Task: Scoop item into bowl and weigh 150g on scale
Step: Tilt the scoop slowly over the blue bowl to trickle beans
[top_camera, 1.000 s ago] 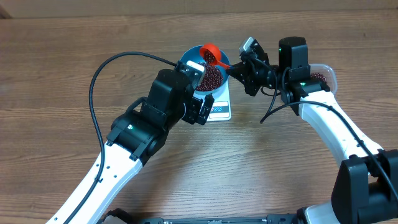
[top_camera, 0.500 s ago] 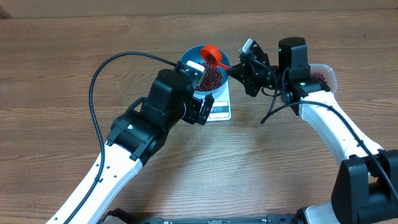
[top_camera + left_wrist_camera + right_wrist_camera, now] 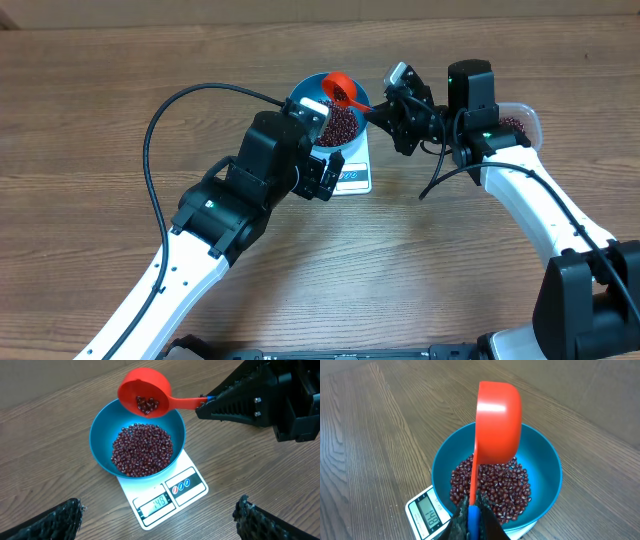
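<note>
Wood-grain tabletop [image 3: 90, 120] fills every view, and a small white scale [image 3: 170, 497] sits on it just above the centre of the overhead frame. A blue bowl [image 3: 100, 440] stands on the scale, covering its far part and leaving the front display strip clear; the digits there look like 148. Dark red-brown beans [image 3: 142, 450] cover the bottom of the bowl. A red scoop [image 3: 145, 395] hangs above the bowl's far rim, tipped toward it, with a few beans inside its cup. The right fingers [image 3: 235, 407] are clenched on the end of the scoop's handle, reaching in from the upper right of the left wrist view. The left fingers [image 3: 55, 522] are spread wide and grasp nothing, their tips showing at the two bottom corners of that view, on the near side of the scale. At the upper right of the overhead frame a clear tub [image 3: 533, 118] with more beans lies partly hidden behind the right arm. A black cable [image 3: 150, 150] loops over the tabletop at the left.
</note>
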